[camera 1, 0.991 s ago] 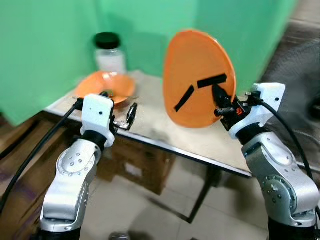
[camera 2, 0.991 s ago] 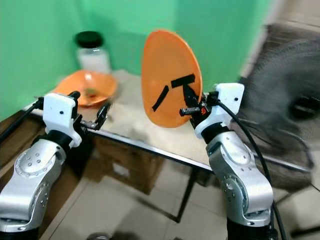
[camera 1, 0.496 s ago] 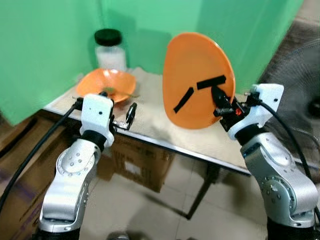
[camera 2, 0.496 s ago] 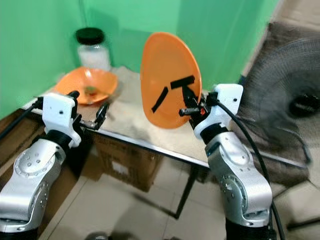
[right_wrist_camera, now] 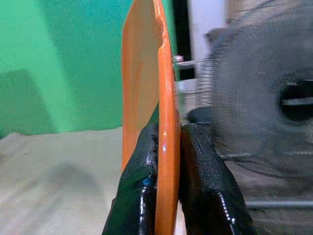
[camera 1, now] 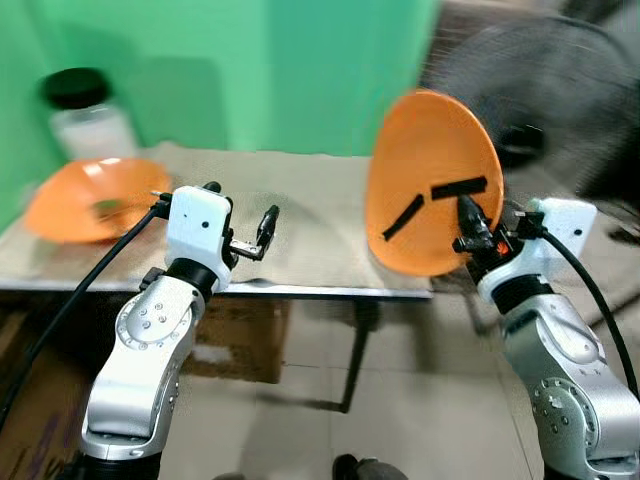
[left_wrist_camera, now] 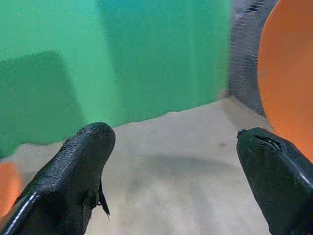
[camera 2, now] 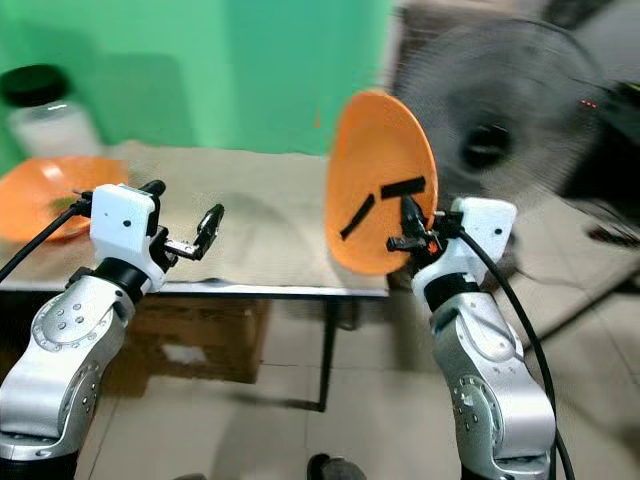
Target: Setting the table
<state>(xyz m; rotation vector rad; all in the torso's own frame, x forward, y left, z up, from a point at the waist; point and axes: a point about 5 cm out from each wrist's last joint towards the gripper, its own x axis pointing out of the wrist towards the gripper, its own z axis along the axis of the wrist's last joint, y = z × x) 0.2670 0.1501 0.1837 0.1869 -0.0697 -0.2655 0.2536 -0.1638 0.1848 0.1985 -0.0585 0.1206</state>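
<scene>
**A:** Right gripper (right_wrist_camera: pixel 166 161) — fingers (right_wrist_camera: pixel 139 181) clamped on the rim of the orange plate (camera 1: pixel 430 180), one either side. Plate's held on edge, near vertical, in the air at the table's right end, lower rim about over the front right corner. Two black tape strips on the face turned to us.

**B:** Left?

**A:** Left gripper (camera 1: pixel 262 228) is spread wide, holding nothing, over the front edge of the table (camera 1: pixel 320 230) near the middle. Bare tabletop between its fingers (left_wrist_camera: pixel 73 176) in the wrist view.

**B:** What's changed in the last second?

**A:** Mostly the robot's heading. The whole view has swung right, and it's blurred. The orange bowl (camera 1: pixel 80 195) and the black-lidded jar (camera 1: pixel 85 115) now sit at the far left of the table, where a second ago they were just ahead of the left arm. The fan (camera 2: pixel 500 120) beyond the right end takes up far more of the frame. Grip on the plate looks the same: same tilt, same pinch point.

**B:** So, for the task?

**A:** My read — it's carrying the plate to a setting spot on the table. Nothing placed yet. The plate needs tipping flat before release; let go on edge that near the corner and it could roll off.
</scene>
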